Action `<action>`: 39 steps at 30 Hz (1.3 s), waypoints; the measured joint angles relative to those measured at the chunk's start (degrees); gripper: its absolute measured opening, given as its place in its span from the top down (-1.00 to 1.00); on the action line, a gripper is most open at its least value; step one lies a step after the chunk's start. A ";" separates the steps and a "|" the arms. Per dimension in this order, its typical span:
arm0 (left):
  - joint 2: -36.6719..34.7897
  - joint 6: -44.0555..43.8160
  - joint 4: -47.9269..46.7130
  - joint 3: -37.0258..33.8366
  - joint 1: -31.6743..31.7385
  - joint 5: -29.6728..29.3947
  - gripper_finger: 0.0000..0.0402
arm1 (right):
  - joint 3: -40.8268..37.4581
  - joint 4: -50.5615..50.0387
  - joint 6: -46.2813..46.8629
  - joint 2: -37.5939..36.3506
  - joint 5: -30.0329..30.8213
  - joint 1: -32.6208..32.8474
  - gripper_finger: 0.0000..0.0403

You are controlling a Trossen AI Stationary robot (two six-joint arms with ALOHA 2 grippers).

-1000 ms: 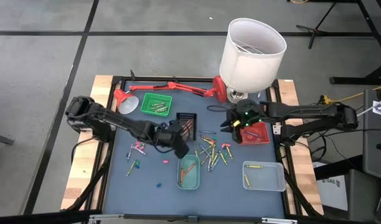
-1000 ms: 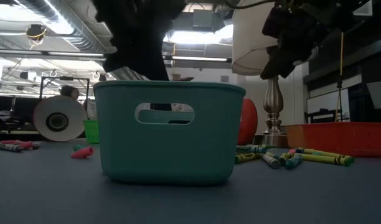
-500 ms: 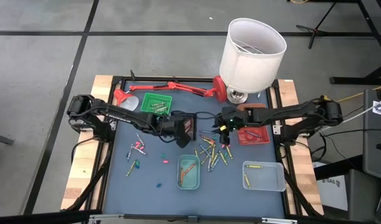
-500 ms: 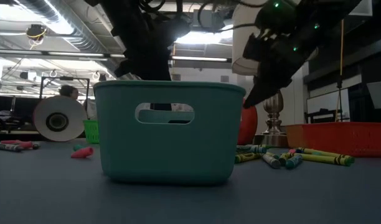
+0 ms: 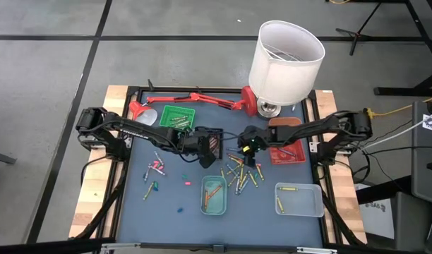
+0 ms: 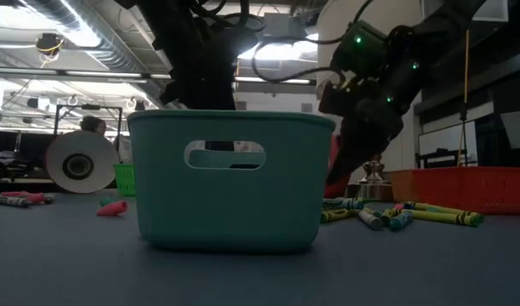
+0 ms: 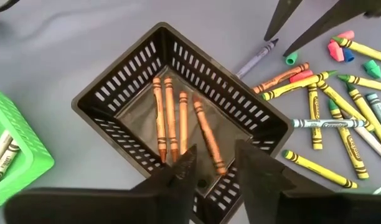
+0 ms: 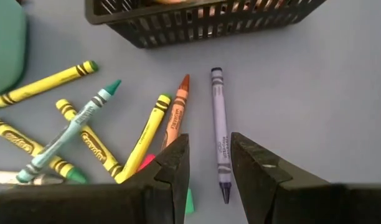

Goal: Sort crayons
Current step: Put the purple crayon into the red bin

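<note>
Beside black basket (image 7: 178,118), loose crayons (image 5: 241,171)

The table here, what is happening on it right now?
Two robot arms are sorting crayons by colour into small trays. The left end effector hangs open over the black tray, which holds four brown crayons. The right end effector is open, low over the loose pile, lined up on a purple crayon. Many crayons are not yet sorted.
</note>
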 joint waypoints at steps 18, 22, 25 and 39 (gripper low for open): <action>0.00 -0.13 -0.01 0.00 -0.01 -0.42 0.45 | 0.11 1.85 -0.09 6.64 1.73 0.00 0.43; 0.00 -0.13 -0.68 0.00 -0.01 -0.35 0.48 | 0.11 1.79 -0.07 6.67 2.58 0.02 0.49; 0.00 -0.10 -2.14 0.00 -0.01 1.63 0.50 | 0.11 1.79 -0.07 6.69 2.80 0.02 0.62; -8.29 0.84 -15.04 0.00 -2.27 15.54 0.59 | 0.09 1.50 -0.04 6.67 2.92 0.02 0.91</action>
